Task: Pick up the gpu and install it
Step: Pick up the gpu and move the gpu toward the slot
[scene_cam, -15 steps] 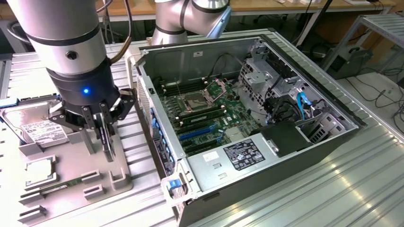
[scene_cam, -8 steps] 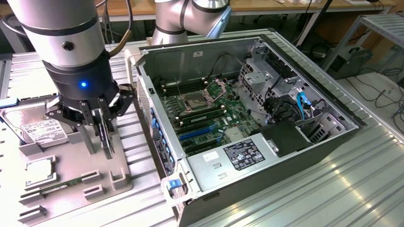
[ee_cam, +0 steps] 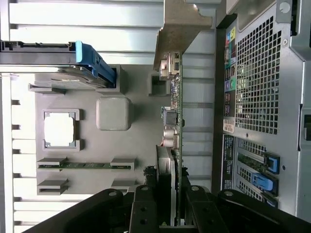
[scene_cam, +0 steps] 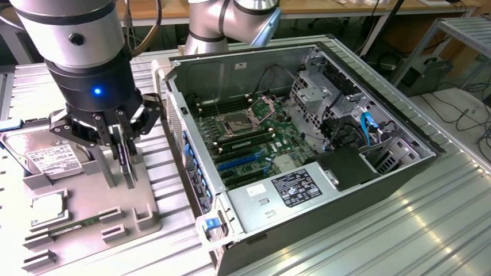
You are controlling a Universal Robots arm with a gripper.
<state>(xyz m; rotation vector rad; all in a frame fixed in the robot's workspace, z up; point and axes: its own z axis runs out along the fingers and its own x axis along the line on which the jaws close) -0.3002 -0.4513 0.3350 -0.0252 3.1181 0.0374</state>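
One end effector (scene_cam: 117,141) pinches the top edge of the thin black gpu card (ee_cam: 177,111), which stands on edge directly beneath it over the grey holder tray (scene_cam: 142,215), long axis parallel to the open computer case (scene_cam: 307,115) on the exterior view's right

Black gpu (ee_cam: 178,111) edged green, grey tray (scene_cam: 142,207), green motherboard (scene_cam: 265,138), blue slots (scene_cam: 238,162), perforated grey case (ee_cam: 262,73).

robotics lab

a robot arm (scene_cam: 77,34) stands over a ribbed metal table (scene_cam: 414,230) with an open pc case (scene_cam: 307,144). a gpu (scene_cam: 126,161) and drive (scene_cam: 46,155) sit at a grey parts tray (scene_cam: 130,213). benches (scene_cam: 330,7) and loose cables (scene_cam: 464,118) lie behind.
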